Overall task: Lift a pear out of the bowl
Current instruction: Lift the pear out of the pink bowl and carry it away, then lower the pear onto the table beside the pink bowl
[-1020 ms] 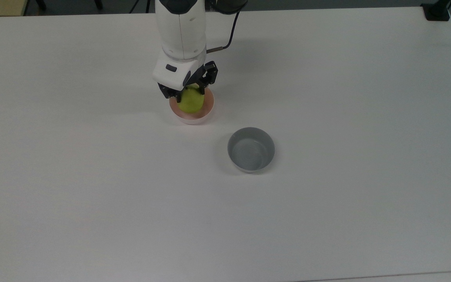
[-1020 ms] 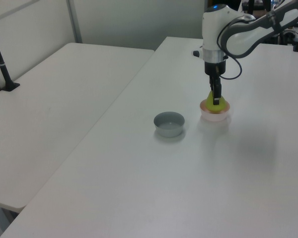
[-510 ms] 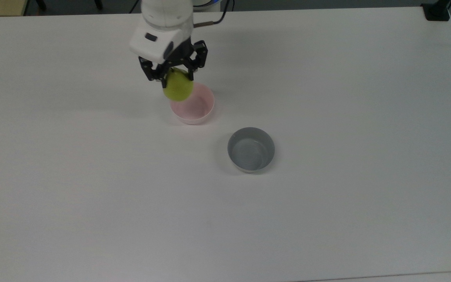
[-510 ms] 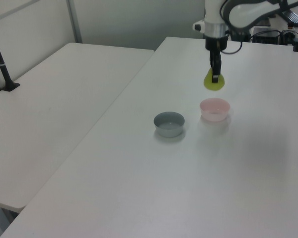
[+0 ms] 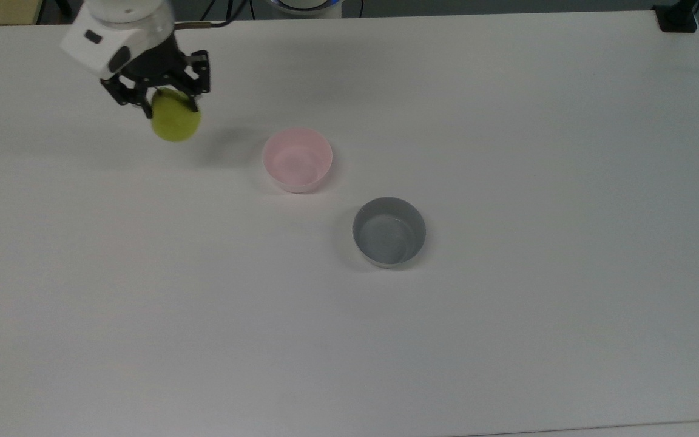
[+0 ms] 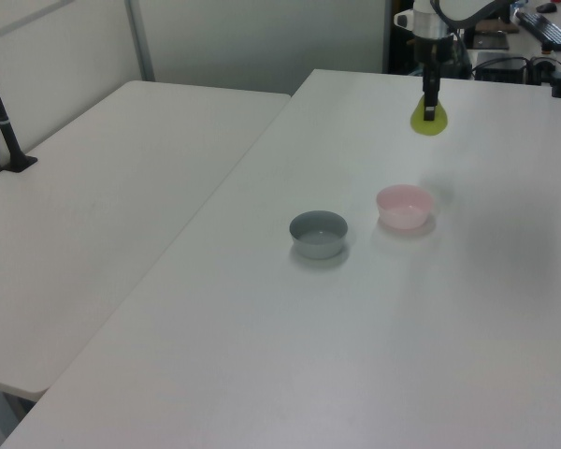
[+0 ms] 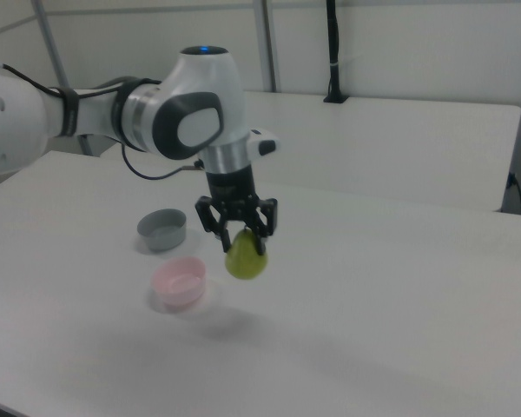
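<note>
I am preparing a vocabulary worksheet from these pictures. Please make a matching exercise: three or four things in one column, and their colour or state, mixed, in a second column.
Column 1:
1. pear
2. pink bowl
3. grey bowl
4. tool

Column 2:
a. empty, farthest to the top view's right
b. shut on the fruit
c. yellow-green, held above the table
d. empty, between the fruit and the other bowl in the top view

Pairs: 1-c, 2-d, 3-a, 4-b

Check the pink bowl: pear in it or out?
Out. The pink bowl sits empty on the table; the pear hangs in the gripper, well off toward the top view's left, above the table.
</note>
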You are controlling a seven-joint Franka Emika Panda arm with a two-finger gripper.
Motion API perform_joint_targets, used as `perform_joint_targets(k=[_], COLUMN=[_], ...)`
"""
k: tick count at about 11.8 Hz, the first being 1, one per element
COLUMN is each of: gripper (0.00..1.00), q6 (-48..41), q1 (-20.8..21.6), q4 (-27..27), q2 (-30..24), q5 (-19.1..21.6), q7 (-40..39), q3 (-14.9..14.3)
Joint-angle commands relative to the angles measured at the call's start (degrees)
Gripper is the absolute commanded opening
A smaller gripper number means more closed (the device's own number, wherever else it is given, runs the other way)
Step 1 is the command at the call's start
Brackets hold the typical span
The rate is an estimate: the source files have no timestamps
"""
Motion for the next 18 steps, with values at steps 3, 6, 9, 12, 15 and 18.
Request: perform_joint_targets(k=[3, 6, 9, 12, 15, 18], gripper=[0.10, 0.10, 0.10, 0.27, 1.00, 1.00], q6=[7.1, 10.9, 11.7, 13.1, 13.1, 12.5], q1=[-6.4, -7.5, -7.4, -7.3, -7.4, -7.2], q4=[0.5, 0.5, 0.5, 0.4, 0.5, 1.0], q2=[6.3, 10.3, 12.2, 13.2, 12.8, 10.9], q5=[-2.6, -5.0, -5.1, -5.1, -5.1, -5.1], q7=[-2.8, -2.4, -2.1, -2.0, 0.3, 1.6], q3=[0.2, 0.2, 0.2, 0.2, 0.2, 0.2])
